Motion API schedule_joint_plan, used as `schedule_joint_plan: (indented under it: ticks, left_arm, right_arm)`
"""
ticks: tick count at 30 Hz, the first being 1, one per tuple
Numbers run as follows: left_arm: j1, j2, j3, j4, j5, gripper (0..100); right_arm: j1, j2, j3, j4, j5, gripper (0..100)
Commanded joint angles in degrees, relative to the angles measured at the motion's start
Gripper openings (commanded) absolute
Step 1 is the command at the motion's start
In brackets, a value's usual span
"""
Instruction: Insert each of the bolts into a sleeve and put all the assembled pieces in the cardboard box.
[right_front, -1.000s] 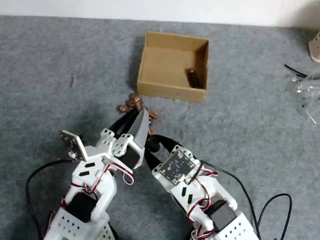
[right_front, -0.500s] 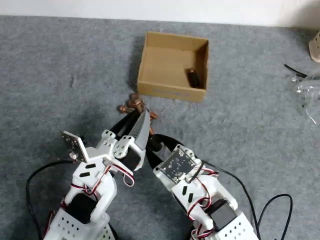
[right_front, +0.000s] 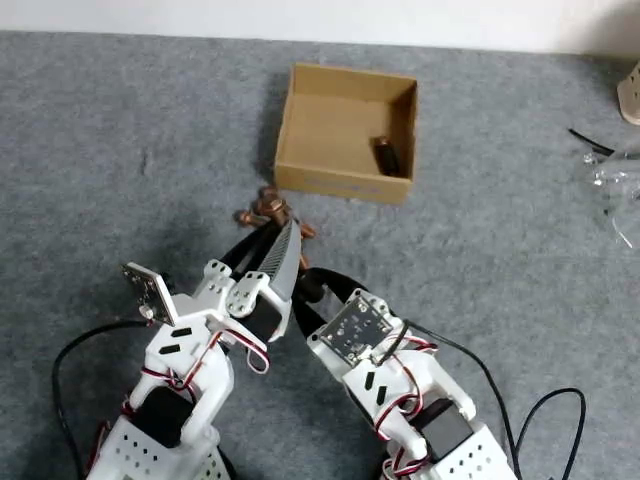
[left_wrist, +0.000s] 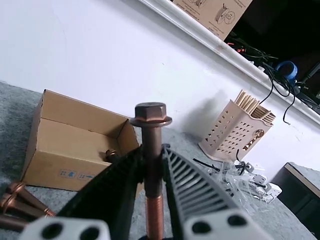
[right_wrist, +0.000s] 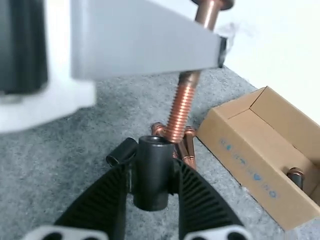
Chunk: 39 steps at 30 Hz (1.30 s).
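My left gripper (left_wrist: 152, 170) is shut on a copper bolt (left_wrist: 151, 145), held upright with its hex head on top. My right gripper (right_wrist: 152, 182) is shut on a black sleeve (right_wrist: 151, 170), its open end up. The bolt's threaded tip (right_wrist: 176, 125) hangs just above and behind the sleeve's mouth, apart from it. In the high view both grippers (right_front: 285, 265) meet just short of a pile of loose bolts (right_front: 268, 210). The cardboard box (right_front: 345, 130) stands beyond, with one assembled piece (right_front: 387, 155) inside.
A second black sleeve (right_wrist: 120, 151) lies on the grey carpet beside my right gripper. A beige perforated holder (left_wrist: 240, 130) and clear plastic bags (right_front: 610, 170) sit far off to the right. A white wall runs along the back.
The left gripper with its bolt has shifted very slightly; the right arm has hardly moved.
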Motion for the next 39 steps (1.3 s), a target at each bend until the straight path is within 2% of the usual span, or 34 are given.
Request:
schedule_joint_plan:
  ticks: [1, 19, 26, 36, 39]
  left_arm:
    - [1.6, 0.7, 1.1, 0.6, 0.5, 1]
    - [1.7, 0.9, 1.1, 0.6, 0.5, 1]
    - [7.8, 0.7, 1.1, 6.0, -1.1, 1]
    - [7.6, 0.7, 1.1, 10.2, -3.3, 1]
    - [7.6, 0.7, 1.1, 10.1, -6.1, 1]
  right_arm:
    - [2.7, -1.2, -3.4, -3.1, -0.6, 0.5]
    - [3.9, -1.2, -3.3, -3.1, -0.8, 0.5]
    - [3.9, -1.2, -3.5, -3.1, -0.9, 0.5]
    - [4.0, -1.2, -3.1, -3.1, -0.9, 0.5]
    - [4.0, -1.2, -3.1, -3.1, -0.9, 0.5]
